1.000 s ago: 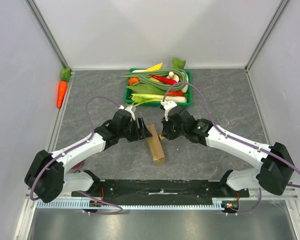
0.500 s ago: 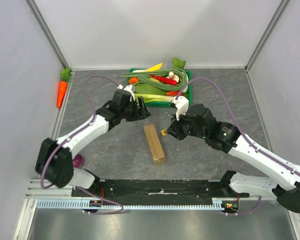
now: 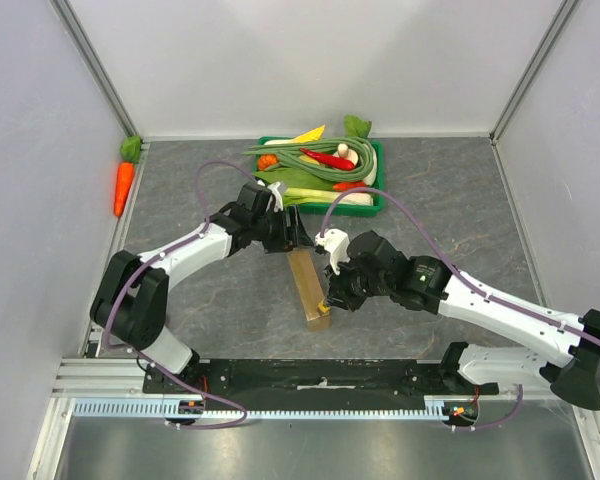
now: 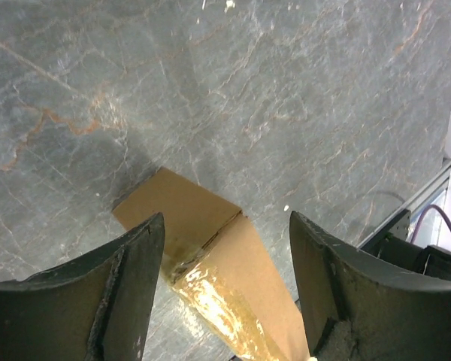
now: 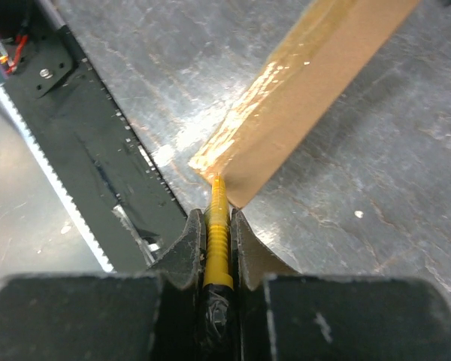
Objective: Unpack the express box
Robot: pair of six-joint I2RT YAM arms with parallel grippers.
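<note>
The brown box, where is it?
In the top view the express box lies mid-table, nearer than the green tray, between the left hand at its far end and the right hand, gripping a yellow tool, at its near end.

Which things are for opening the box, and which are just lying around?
For the job: express box; yellow tool, held by right gripper; left gripper, open over the box.
Just lying about: green tray of vegetables; carrot by the wall.
</note>
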